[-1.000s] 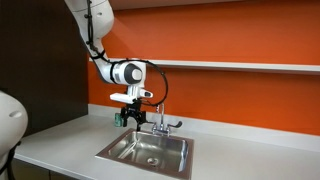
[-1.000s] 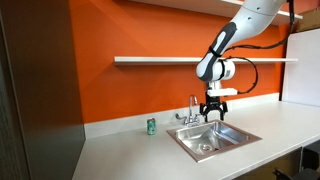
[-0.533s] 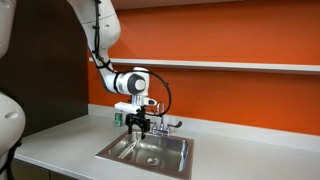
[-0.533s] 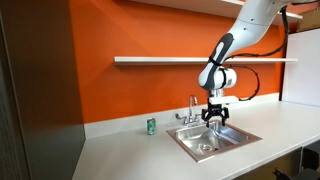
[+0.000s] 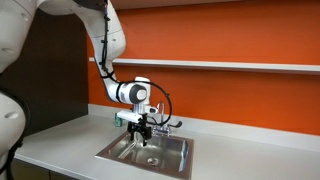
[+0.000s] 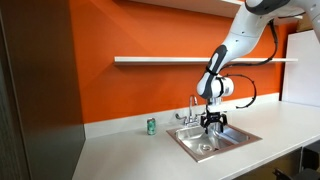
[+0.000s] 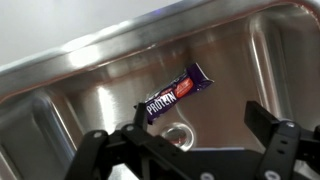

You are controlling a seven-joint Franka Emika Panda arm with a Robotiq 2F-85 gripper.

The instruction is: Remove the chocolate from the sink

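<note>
The chocolate (image 7: 179, 92) is a purple and red wrapped bar marked PROTEIN, lying flat on the floor of the stainless steel sink (image 7: 60, 95) just above the round drain (image 7: 177, 136) in the wrist view. My gripper (image 7: 195, 118) is open and empty, its fingers spread over the basin, the left finger close to the bar's lower end. In both exterior views the gripper (image 5: 146, 133) (image 6: 212, 124) hangs just above the sink (image 5: 120, 154) (image 6: 238, 139); the bar is too small to make out there.
A chrome two-handled tap (image 5: 162, 125) (image 6: 191, 111) stands at the sink's back edge. A small green cup-like object (image 6: 151, 126) sits on the grey counter (image 6: 120, 155) by the orange wall. A shelf (image 6: 160, 60) runs above.
The arm has come down steadily; the gripper has dropped from tap height to just above the sink basin. It stays open.
</note>
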